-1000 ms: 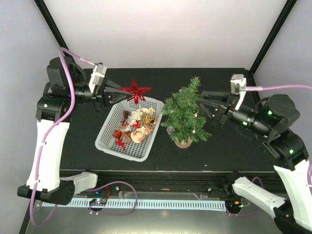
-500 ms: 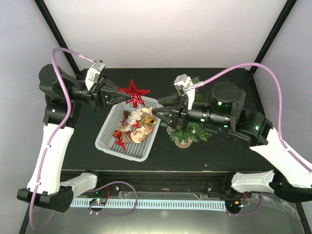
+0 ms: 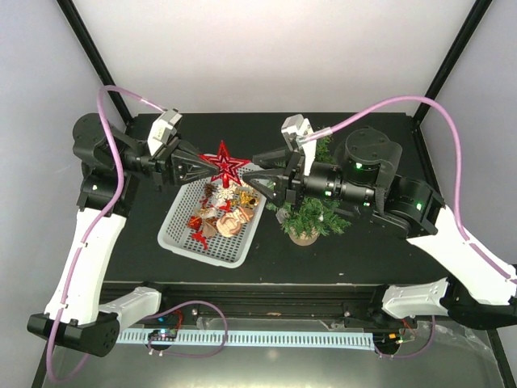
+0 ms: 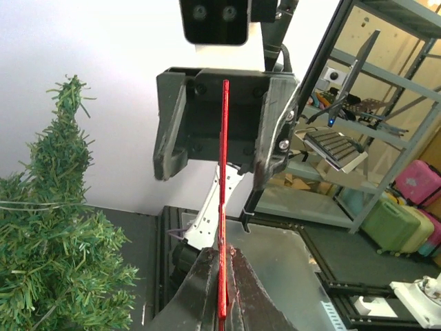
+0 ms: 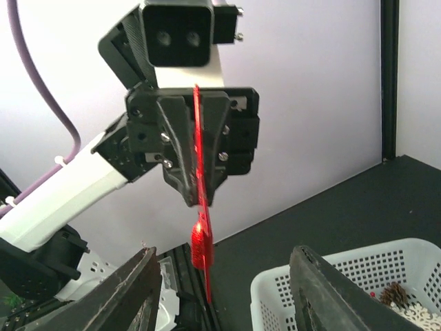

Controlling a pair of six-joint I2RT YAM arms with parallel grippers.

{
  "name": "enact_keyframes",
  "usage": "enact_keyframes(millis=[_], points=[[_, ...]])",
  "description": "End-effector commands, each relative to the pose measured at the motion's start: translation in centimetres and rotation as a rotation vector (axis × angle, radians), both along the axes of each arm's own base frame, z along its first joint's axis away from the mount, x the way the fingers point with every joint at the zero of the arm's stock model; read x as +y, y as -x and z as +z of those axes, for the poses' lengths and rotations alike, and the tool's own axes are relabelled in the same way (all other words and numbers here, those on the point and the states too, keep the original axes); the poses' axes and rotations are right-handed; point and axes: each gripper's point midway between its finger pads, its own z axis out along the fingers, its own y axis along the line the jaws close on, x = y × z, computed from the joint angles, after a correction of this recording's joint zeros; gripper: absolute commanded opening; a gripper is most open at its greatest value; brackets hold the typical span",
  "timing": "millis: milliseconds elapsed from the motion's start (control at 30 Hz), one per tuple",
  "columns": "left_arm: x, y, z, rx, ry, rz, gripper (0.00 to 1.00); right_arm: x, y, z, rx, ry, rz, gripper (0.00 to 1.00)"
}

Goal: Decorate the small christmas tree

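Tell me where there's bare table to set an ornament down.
Bare table lies right of the tree and along the front edge before the basket. Crowded over the basket's far end, where the left gripper, holding the star, faces the right gripper.

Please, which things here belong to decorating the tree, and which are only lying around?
For the job: small christmas tree, red star held in the left gripper, open right gripper facing it, white basket of ornaments.
Only lying around: metal shelf, laptop, pink suitcase, green suitcase.
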Motion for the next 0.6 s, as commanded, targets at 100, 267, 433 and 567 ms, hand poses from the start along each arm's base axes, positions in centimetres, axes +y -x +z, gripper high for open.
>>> enact_keyframes(millis=[100,267,433,567], points=[[0.1,1.3,-0.5,-0.013,-0.018,-0.065,0.01,0.4,0.8,2.2,-0.028,-0.058,0.043,0.49],[0.0,1.3,-0.6,-0.008,-0.018,-0.067,0.02,1.1,0.7,1.8,-0.018,-0.051,0.057,0.41],[0.0,1.3,-0.8,-0.006,-0.019,-0.069,0.02,1.5,0.6,2.0,-0.019,-0.055,0.059,0.27],[0.0,1.3,-0.9,-0.004,-0.020,-0.071,0.02,1.8,0.4,1.9,-0.014,-0.049,0.058,0.18]])
